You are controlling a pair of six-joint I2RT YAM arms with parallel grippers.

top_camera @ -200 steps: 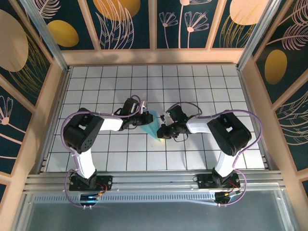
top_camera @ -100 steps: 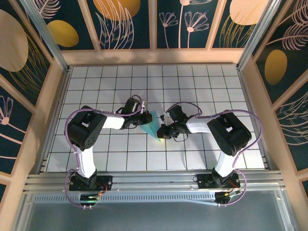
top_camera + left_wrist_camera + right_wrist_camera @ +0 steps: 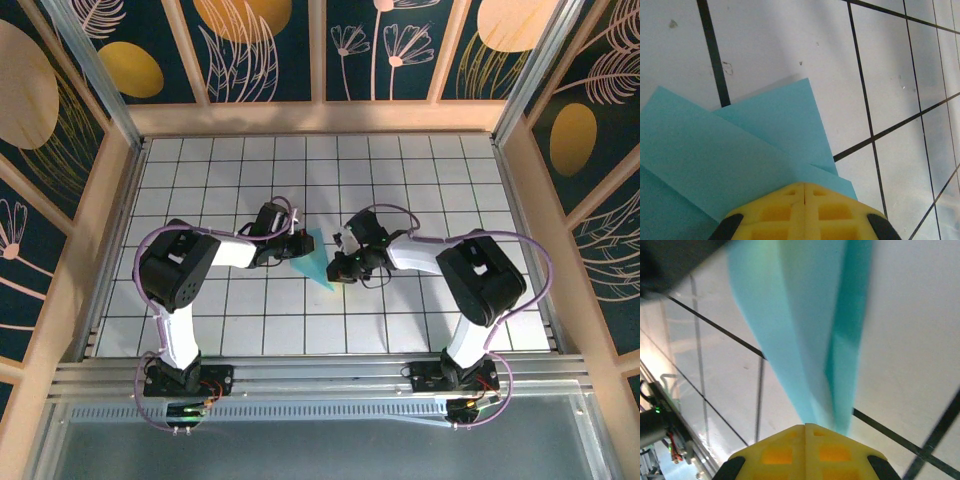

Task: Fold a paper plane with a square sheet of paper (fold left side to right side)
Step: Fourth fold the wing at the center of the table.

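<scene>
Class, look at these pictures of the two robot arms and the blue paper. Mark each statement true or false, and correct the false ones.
1. The paper lies between the left claw and the right claw. True.
2. Both claws stand wide open. False: both are shut, fingertips together.
3. The paper is a flat, unfolded square. False: it is folded, with overlapping layers, and narrows to a point.
4. The table is covered in white tiles with dark lines. True.
5. The paper's point faces the back wall. False: it faces the table's near edge.
</scene>
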